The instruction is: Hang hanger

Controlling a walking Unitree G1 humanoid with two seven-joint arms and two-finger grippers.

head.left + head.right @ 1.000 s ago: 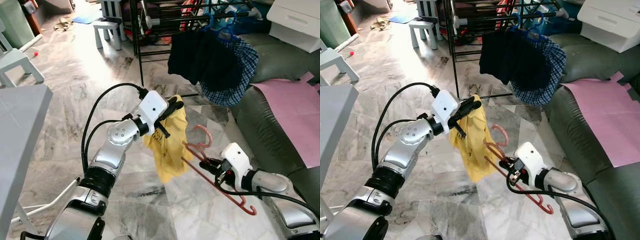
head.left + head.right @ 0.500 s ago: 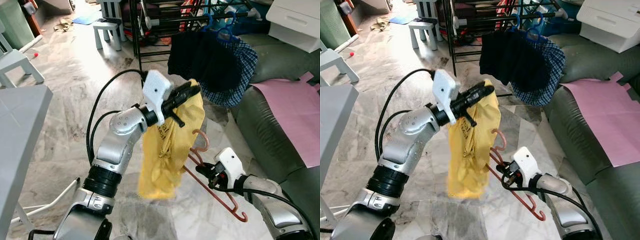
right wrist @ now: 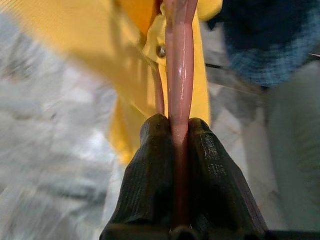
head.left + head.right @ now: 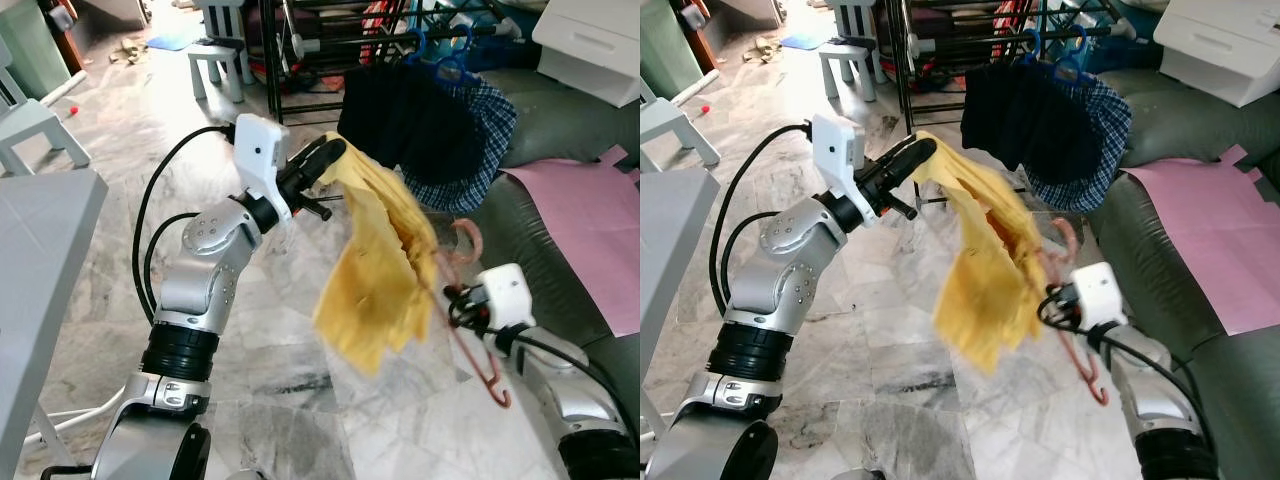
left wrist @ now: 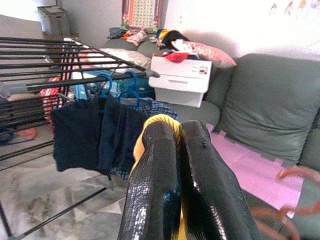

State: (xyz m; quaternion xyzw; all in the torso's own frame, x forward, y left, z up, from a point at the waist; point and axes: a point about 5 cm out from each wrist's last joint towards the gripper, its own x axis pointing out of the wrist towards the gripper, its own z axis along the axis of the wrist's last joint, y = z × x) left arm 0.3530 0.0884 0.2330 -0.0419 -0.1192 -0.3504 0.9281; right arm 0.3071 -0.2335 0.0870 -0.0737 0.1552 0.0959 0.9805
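Note:
My left gripper (image 4: pixel 332 158) is raised at mid-height, shut on the top edge of a yellow shirt (image 4: pixel 385 275). The shirt streams down and to the right, blurred. In the left wrist view the fingers (image 5: pixel 150 165) pinch yellow cloth (image 5: pixel 161 120). My right gripper (image 4: pixel 456 300) sits just right of the shirt, shut on a pinkish-red hanger (image 4: pixel 478 345). The hanger hangs nearly upright, its hook (image 4: pixel 464 234) beside the shirt's edge. In the right wrist view the hanger's bar (image 3: pixel 181 60) runs out from between the shut fingers (image 3: pixel 152 170) into the shirt.
A black drying rack (image 4: pixel 330 40) stands ahead, with a dark garment (image 4: pixel 410 110) and a plaid one (image 4: pixel 485 125) on blue hangers. A green sofa (image 4: pixel 545 130) with a pink mat (image 4: pixel 590 225) lies right. A grey table (image 4: pixel 40 250) is at left, white stools (image 4: pixel 220 55) behind.
My left arm has swung the shirt up and outward, so it flares to the right. My right gripper has moved right, and the hanger now hangs nearly vertical.

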